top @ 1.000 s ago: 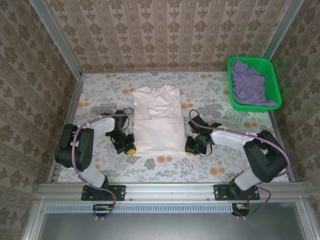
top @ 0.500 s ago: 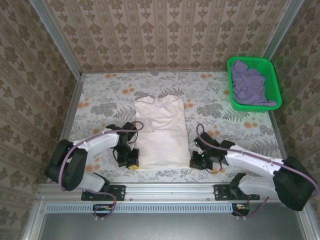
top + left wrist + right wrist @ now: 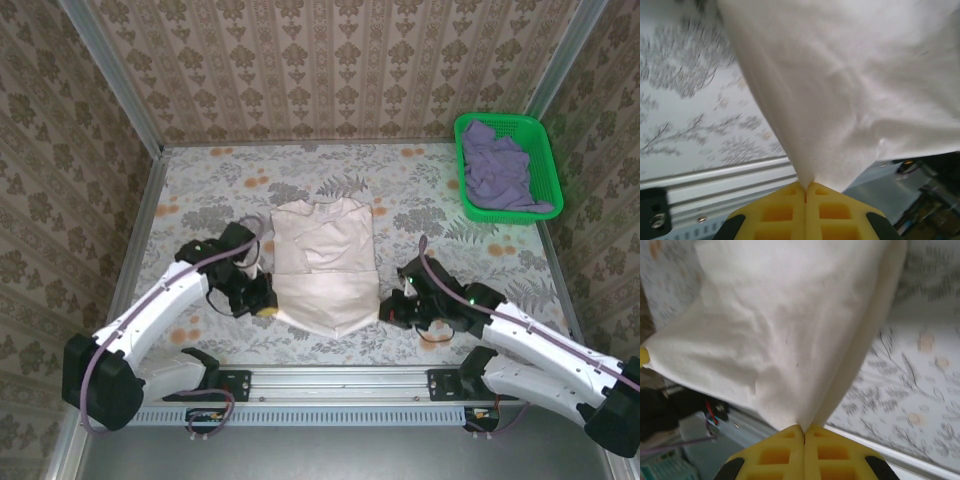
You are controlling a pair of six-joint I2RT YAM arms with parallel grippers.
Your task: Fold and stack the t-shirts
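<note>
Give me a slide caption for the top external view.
Mid-fold: left end effector and right end effector pinch near corners of the cream t-shirt; lavender t-shirt lies in the green basket.

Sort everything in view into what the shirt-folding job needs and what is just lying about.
Job: cream t-shirt, pinched by the left end effector and right end effector; lavender t-shirt.
Lying about: green basket holding the lavender one; floral table.
</note>
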